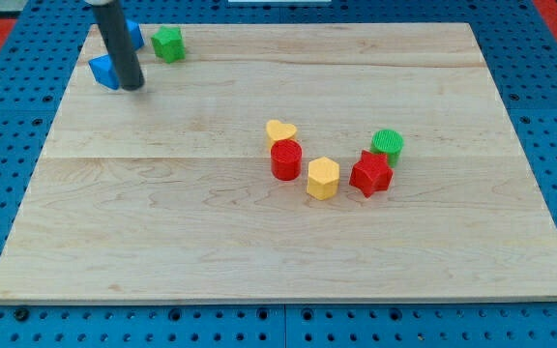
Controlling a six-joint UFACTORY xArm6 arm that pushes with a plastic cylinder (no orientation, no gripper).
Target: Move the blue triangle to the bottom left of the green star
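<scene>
The green star (pixel 168 43) sits near the board's top left corner. A blue block (pixel 103 72) that looks like the triangle lies below and to the left of the star, partly hidden by my rod. My tip (pixel 132 86) touches the board just at that block's right side. A second blue block (pixel 136 36) shows behind the rod, to the left of the star; its shape is hidden.
A cluster sits right of the board's middle: a yellow heart (pixel 280 130), a red cylinder (pixel 285 159), a yellow hexagon (pixel 323 178), a red star (pixel 370 173) and a green cylinder (pixel 388 144). The wooden board (pixel 211 242) ends close to the blue blocks on the left.
</scene>
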